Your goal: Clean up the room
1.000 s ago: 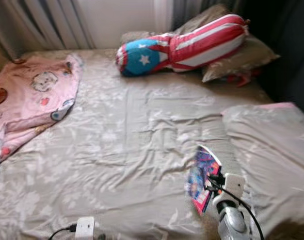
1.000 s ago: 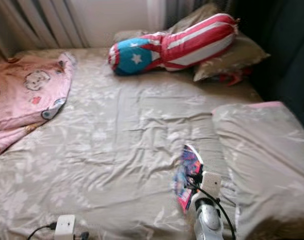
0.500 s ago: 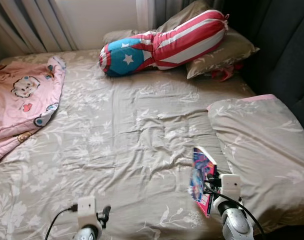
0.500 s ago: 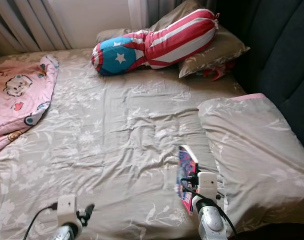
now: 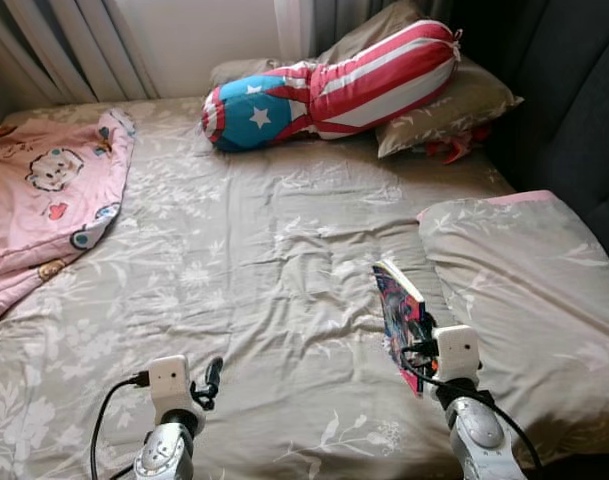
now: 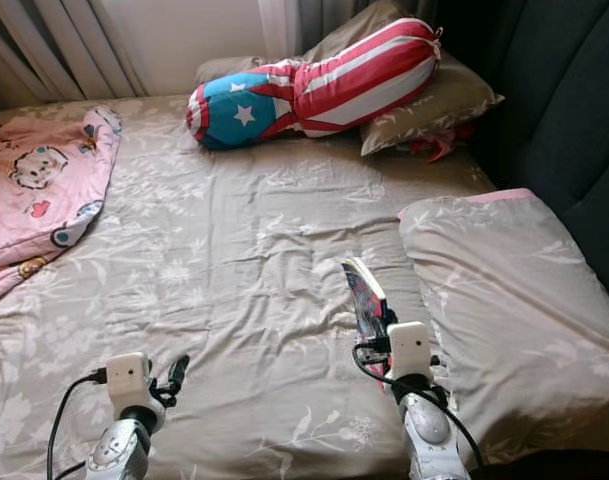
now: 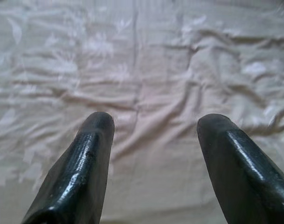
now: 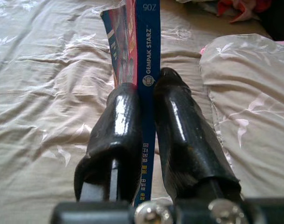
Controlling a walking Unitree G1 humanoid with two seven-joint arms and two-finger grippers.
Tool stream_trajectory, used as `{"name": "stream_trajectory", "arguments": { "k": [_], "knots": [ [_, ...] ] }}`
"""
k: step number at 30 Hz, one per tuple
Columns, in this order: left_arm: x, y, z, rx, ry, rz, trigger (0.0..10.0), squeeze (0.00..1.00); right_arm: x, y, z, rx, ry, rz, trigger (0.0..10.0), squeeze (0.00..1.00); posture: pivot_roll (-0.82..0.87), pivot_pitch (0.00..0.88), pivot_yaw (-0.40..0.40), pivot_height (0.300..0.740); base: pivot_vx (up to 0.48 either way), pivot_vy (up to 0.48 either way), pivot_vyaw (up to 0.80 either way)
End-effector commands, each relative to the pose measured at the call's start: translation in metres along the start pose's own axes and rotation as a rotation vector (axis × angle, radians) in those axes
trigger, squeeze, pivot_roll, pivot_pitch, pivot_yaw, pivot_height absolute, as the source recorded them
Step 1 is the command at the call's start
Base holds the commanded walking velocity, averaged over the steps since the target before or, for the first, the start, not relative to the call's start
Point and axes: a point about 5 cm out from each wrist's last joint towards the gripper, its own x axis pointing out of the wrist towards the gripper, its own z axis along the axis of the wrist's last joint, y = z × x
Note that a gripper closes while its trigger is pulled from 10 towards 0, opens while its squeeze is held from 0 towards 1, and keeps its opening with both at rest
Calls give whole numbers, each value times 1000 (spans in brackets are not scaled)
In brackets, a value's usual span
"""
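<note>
While the right gripper (image 8: 144, 100) is clamped tight on a comic book (image 5: 402, 312), it's held upright over the bed (image 5: 254, 250), pillow (image 5: 524, 300) just beside. The left gripper (image 7: 153, 122) is spread wide, nothing held.

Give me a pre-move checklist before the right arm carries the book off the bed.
1. Right gripper shut on the book: ok.
2. Grip on the spine edge, fingers either side: ok.
3. Book lifted off the bed sheet: cannot tell.
4. Left gripper open, holding nothing: ok.
5. Grey pillow close beside the book, may snag: not ok.
6. Drop-off spot in view: cannot tell.
</note>
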Motion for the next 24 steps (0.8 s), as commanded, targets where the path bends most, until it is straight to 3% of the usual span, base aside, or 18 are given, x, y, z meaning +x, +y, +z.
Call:
{"name": "stream_trajectory", "arguments": {
  "k": [1, 6, 12, 24],
  "knots": [
    [-4, -2, -1, -11, -7, 17, 10000, 0, 1, 0, 5, -10, -32, -3, 10000, 0, -207, 133, 3, 740, 0, 0, 0],
    [-5, -12, 6, 7, -46, -8, 10000, 0, 3, 0, 6, -59, -5, 11, 10000, 0, -216, 123, 6, 740, 0, 0, 0],
    [-3, -17, 14, 21, -59, -24, 10000, 0, 4, -8, 7, -38, -11, -31, 10000, 0, -224, 114, 11, 700, 0, 0, 0],
    [-6, -15, 16, 43, -51, -27, 10000, 0, 0, -4, 0, 23, 16, -81, 10000, 0, -214, 106, 18, 695, 0, 0, 0]
  ]
}}
